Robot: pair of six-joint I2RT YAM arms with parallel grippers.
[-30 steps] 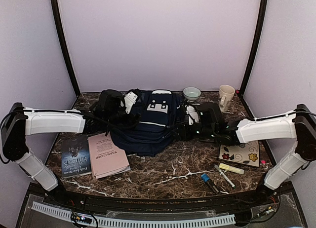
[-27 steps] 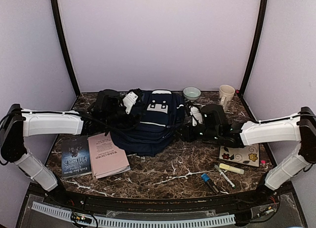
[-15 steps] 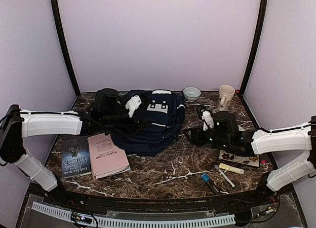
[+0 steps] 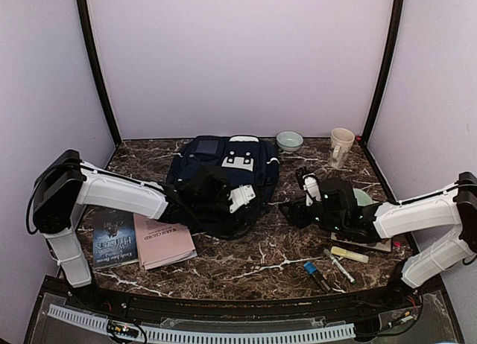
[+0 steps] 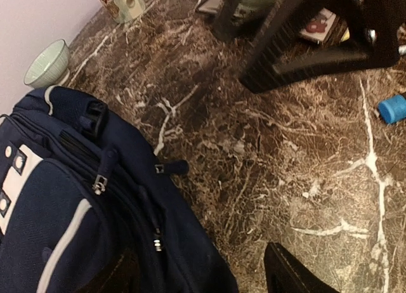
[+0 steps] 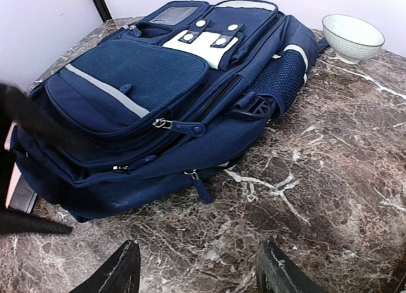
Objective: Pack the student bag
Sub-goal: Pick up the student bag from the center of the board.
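The student bag (image 4: 223,173) is a navy backpack with a white stripe and a grey-white patch, lying flat at the back middle of the table. My left gripper (image 4: 242,199) hovers over its near right edge, open and empty. In the left wrist view (image 5: 203,281) one finger is over the bag (image 5: 57,204) and the other over the marble. My right gripper (image 4: 291,208) is open and empty, low over the table just right of the bag. In the right wrist view (image 6: 198,274) its fingers point at the bag's (image 6: 139,96) side zippers.
A dark book (image 4: 114,237) and a pink book (image 4: 162,234) lie left of the bag. A bowl (image 4: 289,141) and a mug (image 4: 341,144) stand at the back right. A floral tile (image 4: 365,232), a yellow highlighter (image 4: 349,253) and pens (image 4: 328,269) lie at the right front.
My left gripper swung from the bag's upper left corner across to its near right edge. My right gripper drew back to the right, away from the bag's side.
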